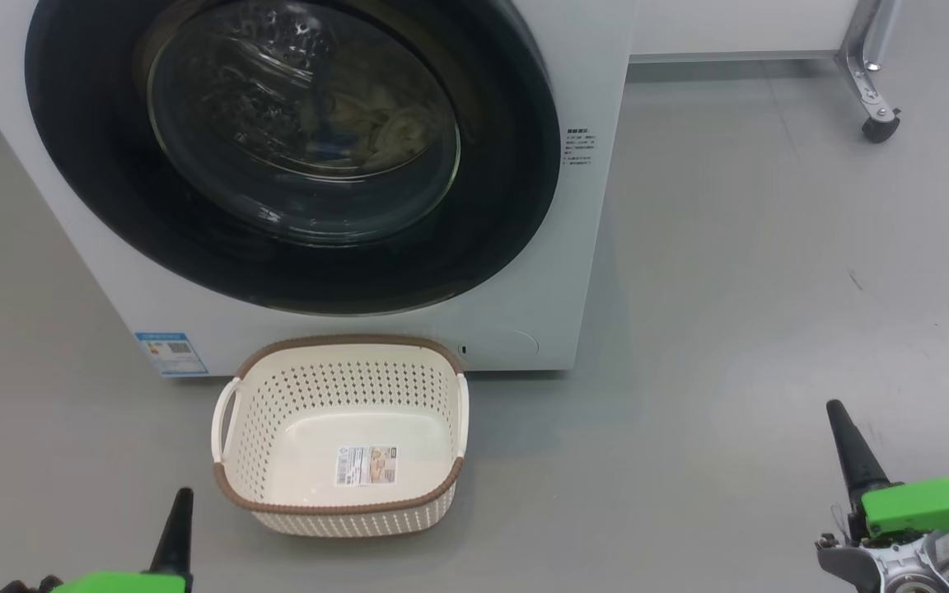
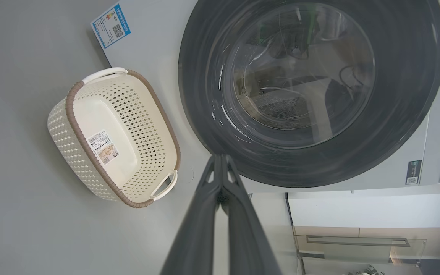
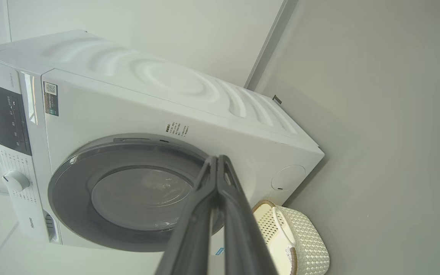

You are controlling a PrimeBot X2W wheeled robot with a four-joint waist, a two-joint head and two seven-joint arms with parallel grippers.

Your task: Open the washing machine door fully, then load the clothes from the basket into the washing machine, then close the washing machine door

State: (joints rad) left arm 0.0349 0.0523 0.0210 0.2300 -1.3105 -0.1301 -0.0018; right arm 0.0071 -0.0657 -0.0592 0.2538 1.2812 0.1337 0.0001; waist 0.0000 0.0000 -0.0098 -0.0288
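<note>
Fingers [image 2: 201, 217] pressed together, holding nothing, on left gripper [image 1: 181, 506] and right gripper [image 1: 841, 428]; both low, pointing forward. Washing machine door [image 1: 95, 189] closed, clothes [image 1: 396, 128] behind its glass; basket [image 1: 343, 339] on floor [image 1: 730, 288] just before it.

We seem to be in a plain lab or test room. A white front-loading washing machine [image 1: 590, 82] stands on a smooth grey floor [image 1: 730, 288] before blank white walls [image 3: 147, 23]. A small perforated basket [image 1: 343, 506] sits at its foot, and a metal frame leg [image 1: 862, 78] on a black caster [image 1: 881, 129] stands off to the right.
</note>
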